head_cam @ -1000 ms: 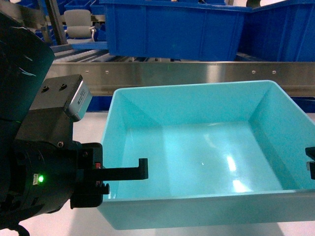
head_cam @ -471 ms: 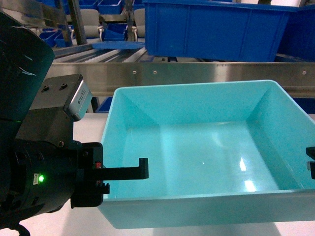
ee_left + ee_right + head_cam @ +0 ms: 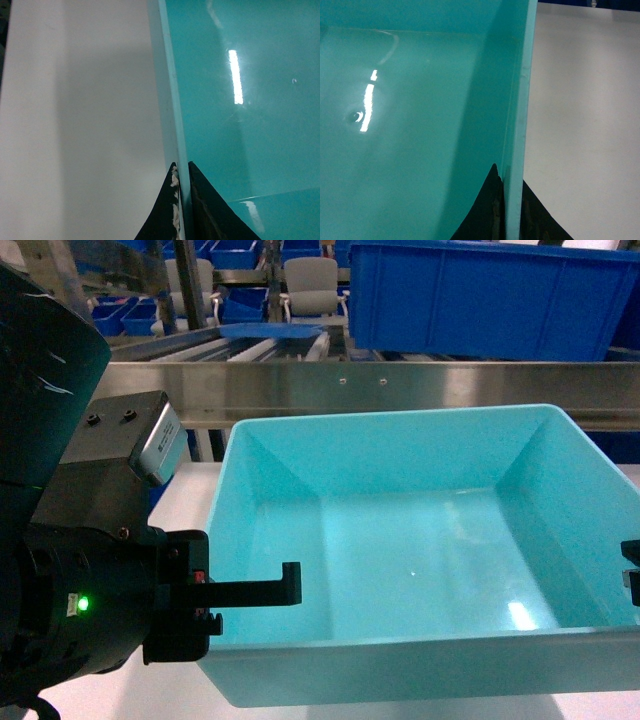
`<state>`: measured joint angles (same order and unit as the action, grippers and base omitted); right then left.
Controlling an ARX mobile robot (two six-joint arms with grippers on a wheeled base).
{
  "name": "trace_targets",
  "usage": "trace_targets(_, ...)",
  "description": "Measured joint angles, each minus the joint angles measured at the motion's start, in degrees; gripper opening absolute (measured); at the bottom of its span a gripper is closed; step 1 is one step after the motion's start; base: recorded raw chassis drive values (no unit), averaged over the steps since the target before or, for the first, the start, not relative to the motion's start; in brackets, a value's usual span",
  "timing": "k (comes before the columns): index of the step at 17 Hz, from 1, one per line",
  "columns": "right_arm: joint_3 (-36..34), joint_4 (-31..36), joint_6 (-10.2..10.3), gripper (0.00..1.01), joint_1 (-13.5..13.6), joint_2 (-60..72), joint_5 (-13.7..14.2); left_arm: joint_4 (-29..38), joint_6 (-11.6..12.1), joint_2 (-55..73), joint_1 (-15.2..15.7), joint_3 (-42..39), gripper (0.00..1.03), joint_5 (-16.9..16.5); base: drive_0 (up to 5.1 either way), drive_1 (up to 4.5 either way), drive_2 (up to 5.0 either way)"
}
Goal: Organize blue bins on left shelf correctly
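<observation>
At the far left of the head view the bulky black left arm fills the frame, a green light glowing on its body, and its left end effector (image 3: 262,592) reaches rightward to the left wall of the turquoise bin (image 3: 420,540). The left wrist view shows how it grips: one dark finger (image 3: 162,210) lies outside the wall and the other inside, pressed against the thin rim (image 3: 172,100) from both sides, so this end effector is clenched on the bin's left wall. Left of that wall the white bench (image 3: 75,115) is bare and shadowed. The bin itself sits in the middle of the head view, open side up, its smooth floor catching streaks of ceiling light, with its front wall nearest the camera and the bench (image 3: 185,490) visible around its left rear corner. Behind the bin runs a horizontal stainless bar of the left shelf (image 3: 400,390), with roller tracks slanting back from it and a large dark blue crate (image 3: 490,300) resting on it at upper right; chairs and more small blue bins show far behind at upper left. At the right edge of the head view only a sliver of the right end effector (image 3: 631,578) shows at the bin's right wall. The right wrist view shows its dark fingers (image 3: 487,210) straddling that wall (image 3: 520,100), clamped on it, with bench (image 3: 585,100) to the right.
</observation>
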<state>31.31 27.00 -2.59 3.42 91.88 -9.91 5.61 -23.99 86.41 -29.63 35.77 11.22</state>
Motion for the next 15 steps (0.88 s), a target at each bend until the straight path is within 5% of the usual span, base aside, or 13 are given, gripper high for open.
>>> trace_targets(15, 0.0, 0.0, 0.0, 0.02, 0.0, 0.0, 0.0, 0.0, 0.0, 0.0, 0.0, 0.0, 0.02, 0.0, -4.9, 2.05, 2.9)
